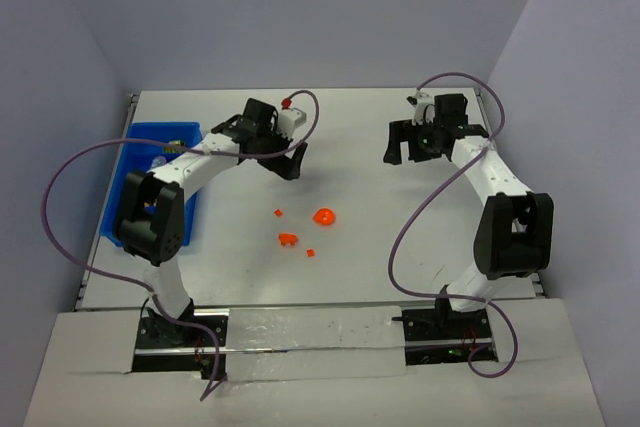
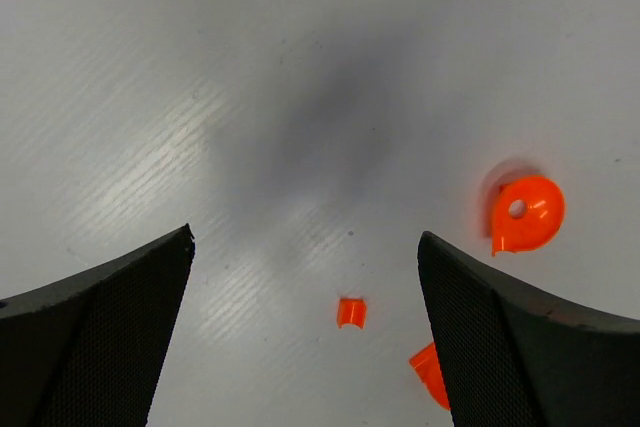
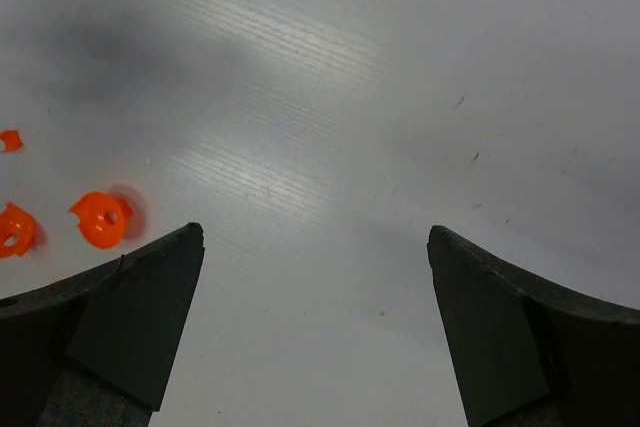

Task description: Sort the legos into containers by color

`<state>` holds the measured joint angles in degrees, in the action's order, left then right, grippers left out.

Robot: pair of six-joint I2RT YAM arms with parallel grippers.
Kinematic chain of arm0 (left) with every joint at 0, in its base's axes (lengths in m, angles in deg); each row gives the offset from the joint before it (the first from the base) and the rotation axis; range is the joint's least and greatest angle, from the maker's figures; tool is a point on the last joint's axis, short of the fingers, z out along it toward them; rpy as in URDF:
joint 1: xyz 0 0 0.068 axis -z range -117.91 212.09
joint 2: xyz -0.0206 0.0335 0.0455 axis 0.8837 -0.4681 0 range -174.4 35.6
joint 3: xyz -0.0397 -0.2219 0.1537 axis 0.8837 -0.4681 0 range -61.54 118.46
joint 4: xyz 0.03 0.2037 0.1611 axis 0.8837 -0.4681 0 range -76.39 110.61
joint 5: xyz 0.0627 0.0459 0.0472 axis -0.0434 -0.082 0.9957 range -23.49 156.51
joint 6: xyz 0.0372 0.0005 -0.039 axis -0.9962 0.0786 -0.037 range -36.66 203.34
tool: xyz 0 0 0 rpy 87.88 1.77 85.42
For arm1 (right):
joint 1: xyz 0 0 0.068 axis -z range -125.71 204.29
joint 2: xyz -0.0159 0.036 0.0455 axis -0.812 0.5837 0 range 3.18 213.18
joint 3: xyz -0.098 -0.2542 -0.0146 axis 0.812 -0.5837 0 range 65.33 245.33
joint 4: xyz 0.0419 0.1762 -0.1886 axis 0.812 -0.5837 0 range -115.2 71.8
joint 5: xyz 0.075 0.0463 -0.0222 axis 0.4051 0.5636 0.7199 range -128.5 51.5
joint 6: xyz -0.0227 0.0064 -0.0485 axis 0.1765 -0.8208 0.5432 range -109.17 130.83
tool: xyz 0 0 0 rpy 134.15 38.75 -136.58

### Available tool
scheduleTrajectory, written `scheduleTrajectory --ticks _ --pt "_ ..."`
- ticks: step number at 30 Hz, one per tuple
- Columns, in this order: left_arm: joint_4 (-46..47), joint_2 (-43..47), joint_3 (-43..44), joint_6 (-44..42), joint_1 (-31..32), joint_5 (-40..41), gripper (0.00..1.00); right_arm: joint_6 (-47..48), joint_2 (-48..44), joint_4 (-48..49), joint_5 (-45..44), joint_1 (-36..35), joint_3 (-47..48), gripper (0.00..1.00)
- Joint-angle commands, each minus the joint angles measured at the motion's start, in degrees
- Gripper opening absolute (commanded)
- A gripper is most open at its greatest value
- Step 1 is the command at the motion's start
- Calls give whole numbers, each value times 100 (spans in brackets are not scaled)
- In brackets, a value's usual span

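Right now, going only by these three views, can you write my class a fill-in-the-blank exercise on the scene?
1. The loose legos on the table are all ___ in colour.
2. Seen from above, the tray stands at the table's ___ edge.
3. The left pincer and the right pincer are both ___, holding nothing.
Missing words: orange; left; open.

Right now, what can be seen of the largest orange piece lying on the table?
The largest orange piece is glossy orange plastic, rounded like a shallow dome, with a small hole near its middle and one pointed corner. It lies loose on the white table between the two arms. Only the table touches it; the smaller orange bits lie apart.
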<state>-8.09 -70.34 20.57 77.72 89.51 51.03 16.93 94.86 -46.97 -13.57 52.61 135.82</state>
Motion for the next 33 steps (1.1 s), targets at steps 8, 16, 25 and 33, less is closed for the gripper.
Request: scheduleTrajectory --ticks 8,16,25,33 --pt "34 477 -123 445 295 225 99 63 -172 -45 65 41 272 100" --pt "641 739 -962 960 1086 -197 99 85 -159 -41 4 36 263 100" --pt "518 -8 -575 1110 1351 -1005 76 79 -133 -87 33 43 307 100" --pt "444 -410 -184 1142 1345 -833 59 94 -130 -139 103 39 327 100"
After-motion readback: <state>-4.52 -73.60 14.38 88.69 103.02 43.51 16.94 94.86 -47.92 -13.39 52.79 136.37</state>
